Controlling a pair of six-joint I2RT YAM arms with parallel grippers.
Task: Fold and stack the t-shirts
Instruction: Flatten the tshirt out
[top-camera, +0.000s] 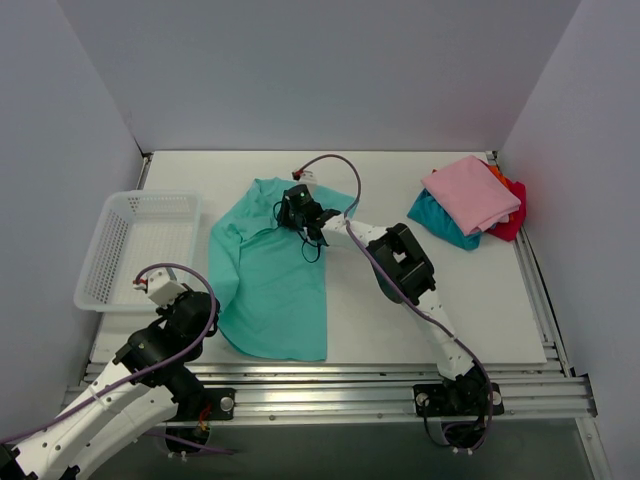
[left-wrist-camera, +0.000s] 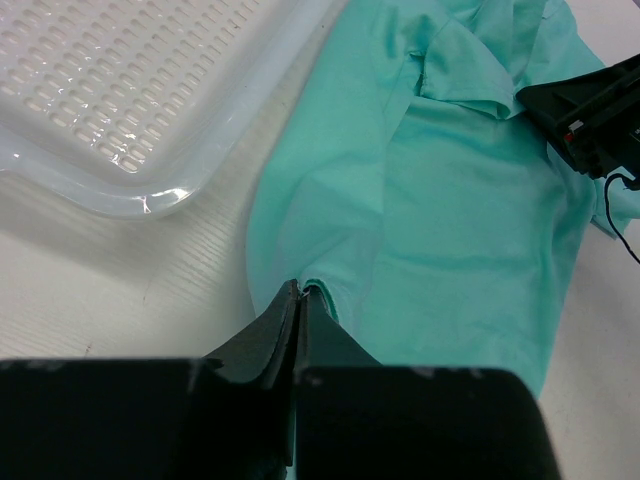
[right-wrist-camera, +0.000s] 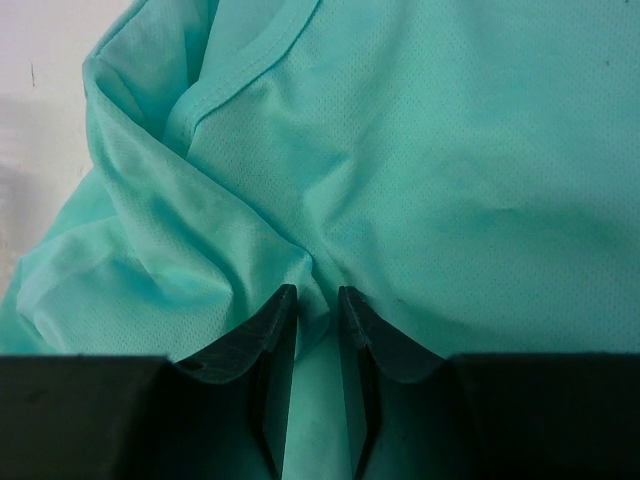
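A teal-green t-shirt (top-camera: 272, 285) lies spread on the white table, wrinkled near its collar (right-wrist-camera: 250, 70). My left gripper (left-wrist-camera: 300, 292) is at the shirt's near-left hem, its jaws pressed together with the hem edge pinched at their tips. My right gripper (top-camera: 298, 213) is on the shirt's collar end; in the right wrist view its fingers (right-wrist-camera: 275, 325) are closing on a raised fold of the cloth between them. At the back right a pink shirt (top-camera: 470, 192) tops a folded stack over a teal-blue one (top-camera: 438, 222), a red one (top-camera: 512, 224) and an orange edge (top-camera: 499, 174).
A white plastic mesh basket (top-camera: 130, 250) stands at the left, close to the shirt's left sleeve, and its corner (left-wrist-camera: 150, 190) shows in the left wrist view. The right arm's elbow (top-camera: 402, 262) reaches across the table's middle. Grey walls close in three sides.
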